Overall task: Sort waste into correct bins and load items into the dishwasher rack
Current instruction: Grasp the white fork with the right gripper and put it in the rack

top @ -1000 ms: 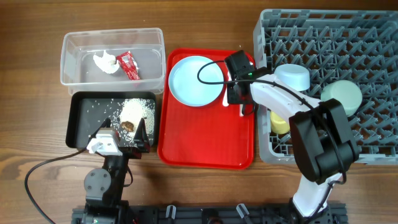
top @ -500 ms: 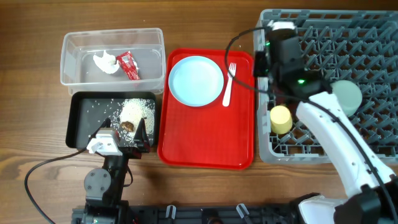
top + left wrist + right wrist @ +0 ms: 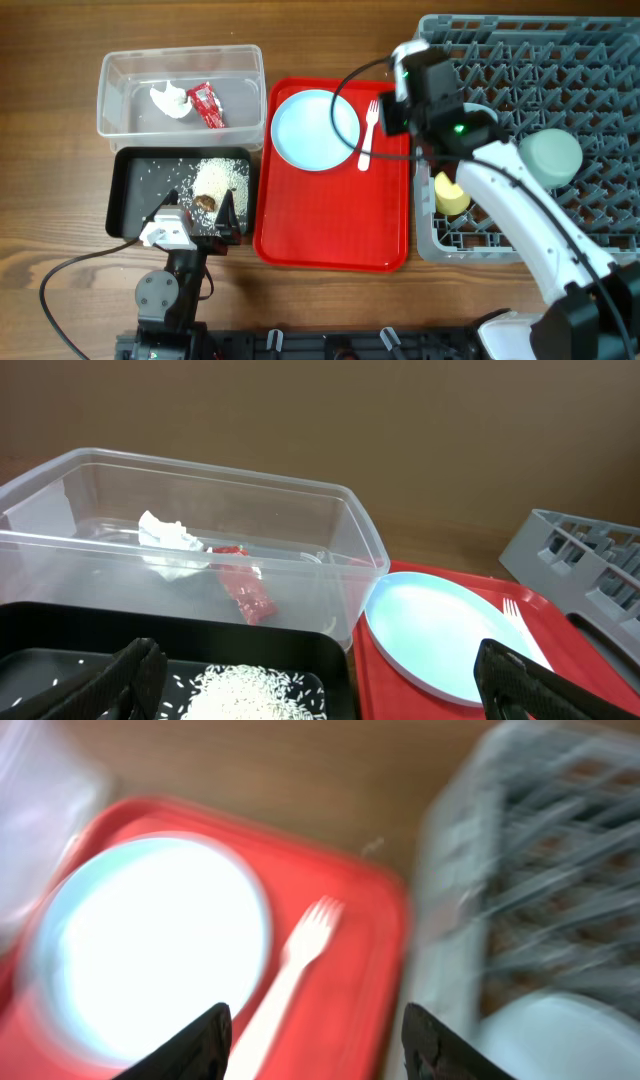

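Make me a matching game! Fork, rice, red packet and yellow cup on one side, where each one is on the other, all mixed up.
1. fork
2. rice
3. red packet
4. yellow cup

A. in the black tray
B. in the grey rack
C. on the red tray
D. in the clear tub

Pairs: 1-C, 2-A, 3-D, 4-B

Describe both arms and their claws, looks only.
Right arm: white links, black joints and wrist, a green light, a looping black cable. Left arm: black and grey, with a white block and trailing black cable. Both claws' fingers are dark.
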Controlling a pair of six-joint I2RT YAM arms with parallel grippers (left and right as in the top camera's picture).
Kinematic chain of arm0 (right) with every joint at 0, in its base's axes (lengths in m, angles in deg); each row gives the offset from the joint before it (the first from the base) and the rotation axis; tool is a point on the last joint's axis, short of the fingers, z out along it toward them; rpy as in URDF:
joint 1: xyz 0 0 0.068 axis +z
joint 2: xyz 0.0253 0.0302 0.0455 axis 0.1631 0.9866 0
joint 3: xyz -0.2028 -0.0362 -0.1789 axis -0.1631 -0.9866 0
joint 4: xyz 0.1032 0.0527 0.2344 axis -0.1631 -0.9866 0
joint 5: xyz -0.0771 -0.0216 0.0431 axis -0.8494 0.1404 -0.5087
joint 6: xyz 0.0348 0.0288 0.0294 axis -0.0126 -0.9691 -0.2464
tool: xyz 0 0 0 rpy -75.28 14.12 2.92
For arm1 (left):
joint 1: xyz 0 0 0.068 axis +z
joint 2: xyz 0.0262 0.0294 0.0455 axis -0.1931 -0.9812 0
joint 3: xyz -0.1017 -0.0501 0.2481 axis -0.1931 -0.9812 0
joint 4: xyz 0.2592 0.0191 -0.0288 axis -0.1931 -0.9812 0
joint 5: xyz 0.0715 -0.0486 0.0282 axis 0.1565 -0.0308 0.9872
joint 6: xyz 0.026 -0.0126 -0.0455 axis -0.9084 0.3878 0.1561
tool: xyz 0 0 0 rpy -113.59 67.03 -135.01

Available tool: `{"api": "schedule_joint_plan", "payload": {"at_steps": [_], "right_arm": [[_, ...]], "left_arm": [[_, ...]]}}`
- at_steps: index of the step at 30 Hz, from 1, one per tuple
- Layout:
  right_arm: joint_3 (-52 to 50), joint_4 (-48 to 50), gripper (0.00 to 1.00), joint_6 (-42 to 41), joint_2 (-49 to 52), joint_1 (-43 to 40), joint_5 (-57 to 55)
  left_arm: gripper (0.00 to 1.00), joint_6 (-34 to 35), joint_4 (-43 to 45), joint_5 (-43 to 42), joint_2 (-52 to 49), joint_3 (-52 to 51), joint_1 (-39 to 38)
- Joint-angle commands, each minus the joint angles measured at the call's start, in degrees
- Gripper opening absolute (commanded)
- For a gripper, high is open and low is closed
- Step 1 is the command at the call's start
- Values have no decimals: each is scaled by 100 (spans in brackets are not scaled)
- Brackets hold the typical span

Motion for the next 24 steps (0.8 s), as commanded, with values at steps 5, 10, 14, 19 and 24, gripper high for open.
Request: {"api": "schedule_joint_plan", "payload": {"at_steps": [5, 10, 14, 19, 24], "right_arm": [[-243, 267, 49, -1849, 1158, 278, -155], [-243, 1222, 40, -1875, 2205, 267, -356], [-243, 1255, 28, -1873, 2426, 216, -501], [-245, 1314, 28, -1871, 2518, 181, -505], [-243, 1237, 14, -1849, 2848, 177, -575]], "left_arm": [[100, -94, -2, -46, 48, -26, 57], [100, -92, -2, -46, 48, -26, 57], [100, -94, -2, -46, 48, -26, 57], [100, -94, -2, -46, 48, -26, 57], [100, -94, -2, -46, 48, -26, 57]]}}
